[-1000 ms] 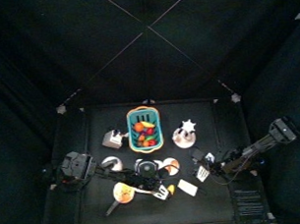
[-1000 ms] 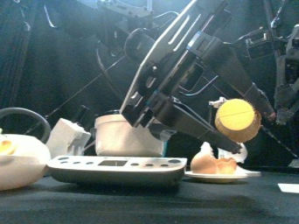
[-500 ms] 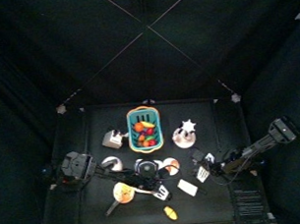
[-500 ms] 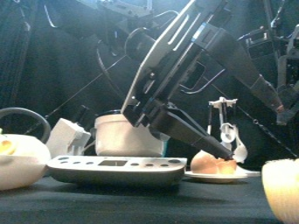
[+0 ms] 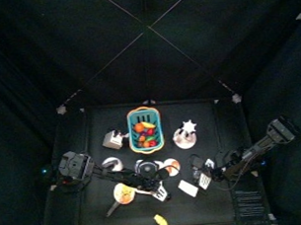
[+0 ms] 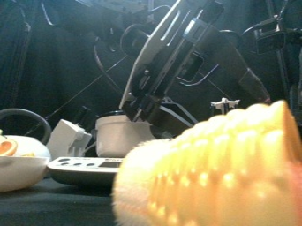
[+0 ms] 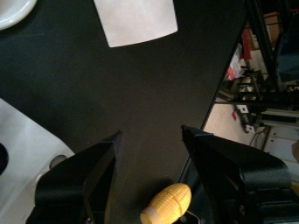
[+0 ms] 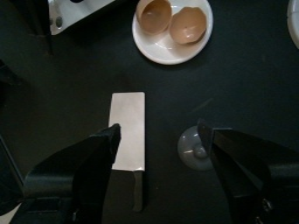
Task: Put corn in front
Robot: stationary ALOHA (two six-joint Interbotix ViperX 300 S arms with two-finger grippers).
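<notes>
The corn [image 6: 224, 177] is bright yellow and lies on its side right at the table's front edge, filling the near right of the front view. In the top view it is a small yellow piece [image 5: 159, 220] ahead of the other things. The left wrist view shows it on the black table [image 7: 166, 203], level with the bases of the jaws. My left gripper [image 7: 149, 136] is open and empty above the table, just behind the corn [image 5: 158, 193]. My right gripper [image 8: 156, 129] is open and empty over a white-bladed knife [image 8: 128, 131] at the front right [image 5: 206, 177].
A teal basket [image 5: 131, 121] of fruit stands at the back middle. A white plate [image 8: 145, 42] with eggshell halves lies near the right gripper. A pan of orange-yellow food [image 5: 126, 193] lies front left. A white pot [image 6: 118, 132], a flat scale [image 6: 88, 168] and a kettle [image 6: 18, 159] stand in the front view.
Earlier my left gripper held the corn above the table. It has let go, and the corn has dropped and rolled forward to the front edge, close to the front camera.
</notes>
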